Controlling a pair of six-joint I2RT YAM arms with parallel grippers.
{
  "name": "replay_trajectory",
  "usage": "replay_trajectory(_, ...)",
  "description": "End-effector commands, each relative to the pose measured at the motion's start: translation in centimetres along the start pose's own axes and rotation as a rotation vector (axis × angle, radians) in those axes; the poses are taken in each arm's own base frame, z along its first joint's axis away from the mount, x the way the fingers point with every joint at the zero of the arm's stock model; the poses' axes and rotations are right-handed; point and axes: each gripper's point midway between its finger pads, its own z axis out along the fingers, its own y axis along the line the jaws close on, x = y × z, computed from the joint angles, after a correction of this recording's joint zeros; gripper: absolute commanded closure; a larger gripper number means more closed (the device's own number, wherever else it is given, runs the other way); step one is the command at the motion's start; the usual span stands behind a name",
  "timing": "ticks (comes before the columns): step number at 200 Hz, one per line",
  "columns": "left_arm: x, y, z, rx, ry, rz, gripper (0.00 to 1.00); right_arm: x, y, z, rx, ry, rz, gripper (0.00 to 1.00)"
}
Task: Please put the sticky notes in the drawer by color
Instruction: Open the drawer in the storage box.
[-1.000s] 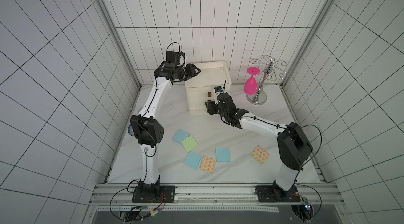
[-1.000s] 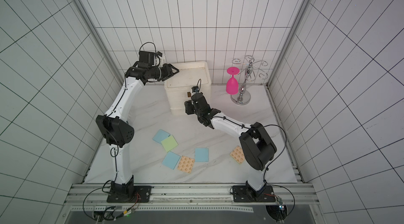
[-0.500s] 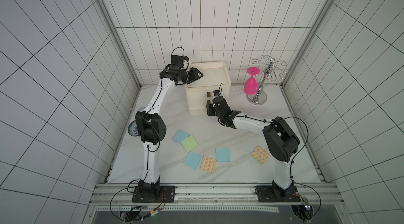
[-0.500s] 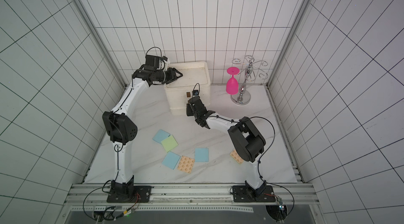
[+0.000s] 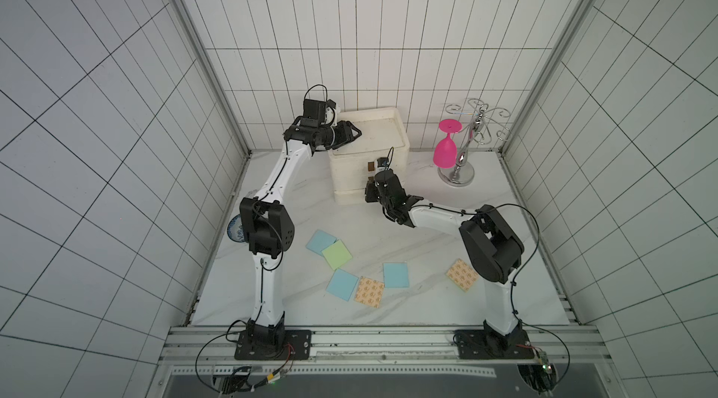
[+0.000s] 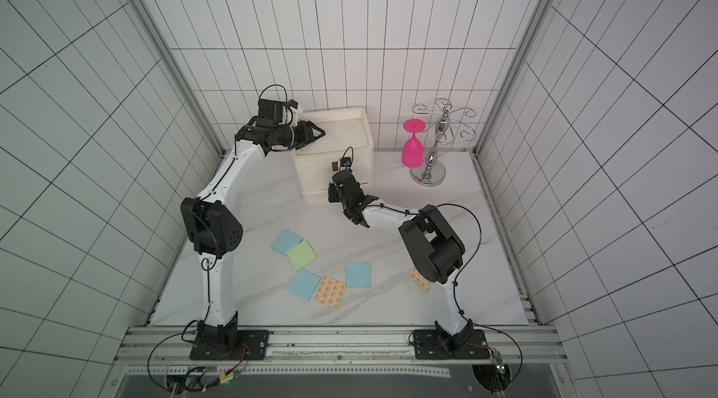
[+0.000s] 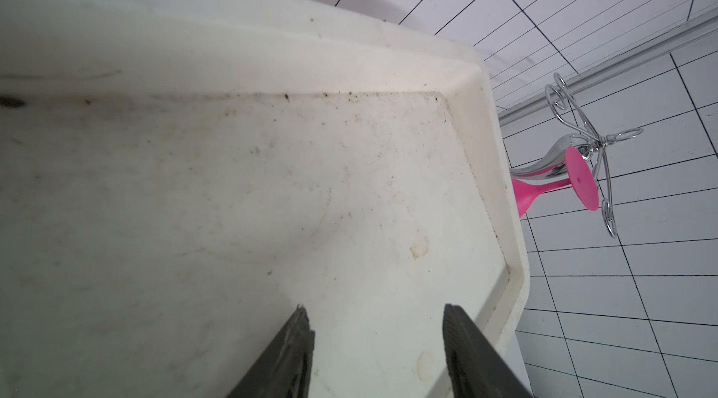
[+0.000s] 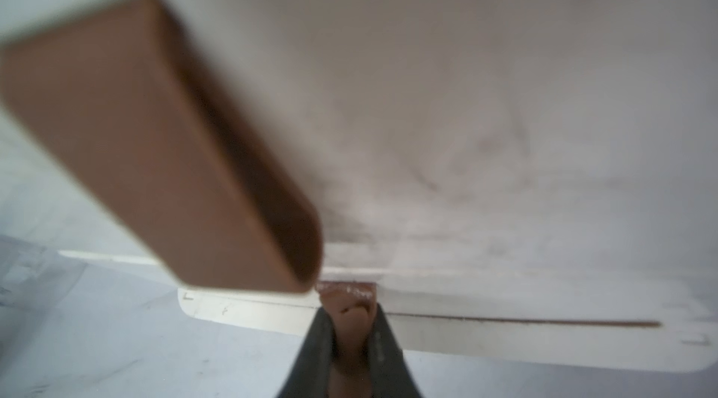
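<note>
Right gripper (image 5: 370, 193) clamped hard on a small brown handle (image 8: 349, 337) low on the front of the drawer unit (image 5: 349, 170). In the wrist view, both dark fingers press against the handle's sides. A 2nd brown handle (image 8: 155, 135), blurred by closeness, sits just above it. Bare table (image 5: 427, 314) shows right beneath the gripped panel, so I judge this the lowest drawer, though not with certainty. Key relation: the drawer front faces the near rail, and the right arm comes at it from the near right, forearm angled across the front rather than square to it. As I read it, the pull must run straight out toward the rail; any sideways drift could skew the drawer or drag the whole unit. Left gripper (image 7: 376, 310) is spread apart and empty over the unit's soiled top near its left edge. Whether it touches I cannot tell. It is placed to brace, not to pull. Sticky notes (image 5: 342, 284) lie flat on the near half of the table, well apart from the unit: 3 light blue, 1 green pad (image 5: 337, 254) overlapping a blue one's corner, and 2 tan pads (image 5: 369, 291) — 1 edge to edge with a blue pad, the other partly under the right arm's elbow. No pink pads in sight. 4 of the 6 lie nearer the left arm's base.
</note>
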Motion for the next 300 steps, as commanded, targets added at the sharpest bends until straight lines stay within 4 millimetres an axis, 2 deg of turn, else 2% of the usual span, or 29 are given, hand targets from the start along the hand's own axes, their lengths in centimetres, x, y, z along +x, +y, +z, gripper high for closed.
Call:
replay_trajectory(1,3.5,4.2,0.6,-0.114,0.118,-0.089,0.43,-2.6,0.2,-0.5,-0.008,-0.070,0.024,1.00)
replay_trajectory(25,3.5,4.1,0.5,-0.111,0.120,-0.090,0.43,-2.5,0.2,-2.3,-0.020,-0.072,0.022,1.00)
replay_trajectory(49,3.5,3.9,0.4,-0.105,0.121,-0.095,0.43,-2.1,0.5,-5.2,-0.026,-0.082,0.002,1.00)
replay_trajectory(131,4.1,2.1,0.0,-0.078,0.131,-0.090,0.43,2.2,2.3,-13.8,-0.056,-0.034,-0.029,1.00)
replay_trajectory(177,5.2,1.4,0.1,-0.077,0.151,-0.080,0.43,3.7,2.8,-16.6,-0.067,-0.014,-0.009,1.00)
replay_trajectory(201,6.1,1.2,0.6,-0.078,0.170,-0.078,0.43,4.4,2.5,-16.8,-0.047,-0.007,-0.023,1.00)
replay_trajectory(230,6.6,0.8,0.7,-0.076,0.178,-0.071,0.43,4.1,2.6,-17.1,-0.055,-0.003,-0.029,1.00)
replay_trajectory(256,6.0,-0.5,-0.4,-0.060,0.157,-0.054,0.43,3.4,2.7,-18.1,-0.060,0.006,-0.035,0.62)
replay_trajectory(285,4.5,-3.1,-3.2,-0.029,0.102,-0.015,0.43,1.5,0.8,-21.3,-0.026,-0.001,-0.011,0.45)
replay_trajectory(300,3.8,-4.5,-5.1,-0.014,0.071,0.009,0.43,1.3,-1.5,-23.2,0.015,0.040,0.031,0.37)
